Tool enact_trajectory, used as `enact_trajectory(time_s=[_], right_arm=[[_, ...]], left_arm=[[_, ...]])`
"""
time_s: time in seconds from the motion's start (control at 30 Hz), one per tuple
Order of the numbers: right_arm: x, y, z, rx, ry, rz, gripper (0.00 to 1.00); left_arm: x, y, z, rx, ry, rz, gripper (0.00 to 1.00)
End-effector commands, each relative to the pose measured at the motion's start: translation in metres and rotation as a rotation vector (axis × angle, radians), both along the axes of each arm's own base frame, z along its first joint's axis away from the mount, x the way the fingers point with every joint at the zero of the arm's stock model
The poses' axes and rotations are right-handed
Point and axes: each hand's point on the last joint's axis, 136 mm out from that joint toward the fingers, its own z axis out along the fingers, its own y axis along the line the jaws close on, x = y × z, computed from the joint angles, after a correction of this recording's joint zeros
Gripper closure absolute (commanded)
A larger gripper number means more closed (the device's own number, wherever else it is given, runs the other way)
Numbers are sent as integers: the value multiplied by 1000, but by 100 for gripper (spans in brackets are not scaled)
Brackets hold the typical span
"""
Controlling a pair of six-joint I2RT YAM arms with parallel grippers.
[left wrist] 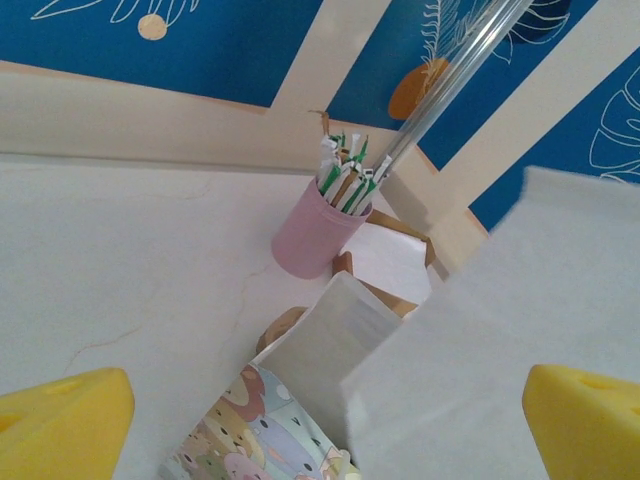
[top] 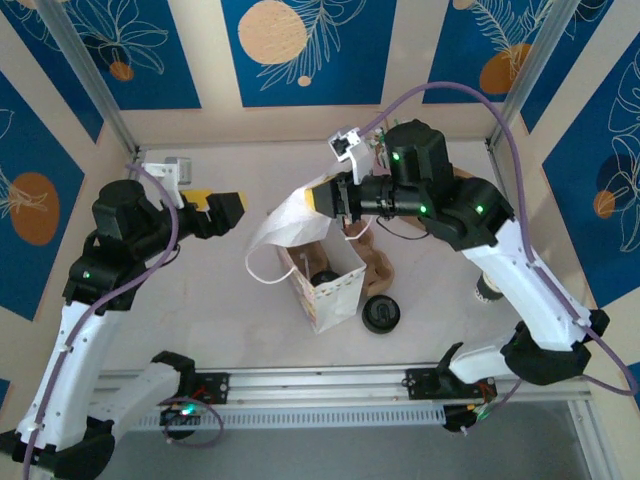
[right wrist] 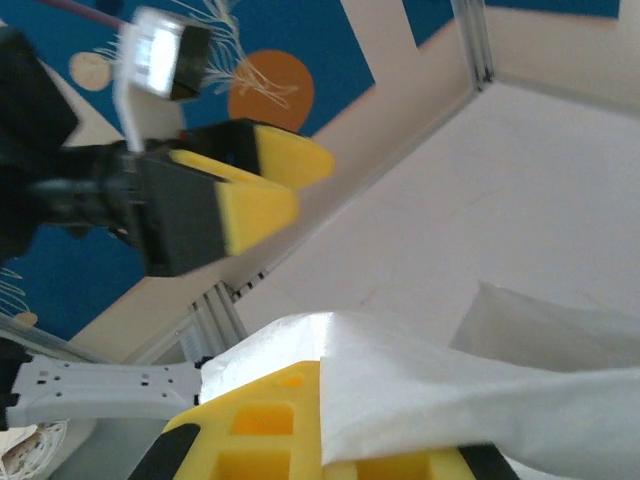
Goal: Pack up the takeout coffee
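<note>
The takeout coffee (top: 487, 288), a small white cup with a dark base, stands at the right, half hidden under my right arm. My right gripper (top: 322, 198) is shut on the top edge of a thin white napkin (top: 283, 222) and holds it up over the middle of the table. In the right wrist view the white napkin (right wrist: 450, 400) drapes over my right gripper's (right wrist: 335, 450) yellow finger. My left gripper (top: 222, 208) hangs open just left of the white napkin, nothing between its fingers. In the left wrist view the white napkin (left wrist: 520, 330) hangs close ahead of my left gripper (left wrist: 325, 425).
A printed paper bag (top: 338, 292) stands open in the middle, something dark inside it. A flat black lid (top: 381, 314) lies to its right, with a brown cardboard carrier (top: 376, 258) behind. A pink cup of straws (left wrist: 318, 235) stands near the back wall.
</note>
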Motion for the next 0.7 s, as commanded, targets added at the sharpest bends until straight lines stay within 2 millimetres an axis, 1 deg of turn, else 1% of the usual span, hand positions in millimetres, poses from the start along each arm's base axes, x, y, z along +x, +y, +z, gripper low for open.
enact_trajectory(time_s=[0.0, 0.13, 0.27, 0.43, 0.67], right_arm=[[-10, -5, 12, 85, 36, 89, 100], [7, -21, -3, 41, 77, 24, 100], [4, -30, -12, -3, 68, 28, 100], [-3, -43, -14, -42, 38, 41, 100], [1, -61, -27, -155, -16, -22, 100]], left_arm=[[-1, 1, -1, 9, -9, 6, 0], [-1, 1, 0, 3, -10, 5, 0], [2, -1, -1, -2, -4, -1, 0], [3, -2, -1, -8, -3, -3, 0], [4, -4, 0, -18, 1, -11, 0]])
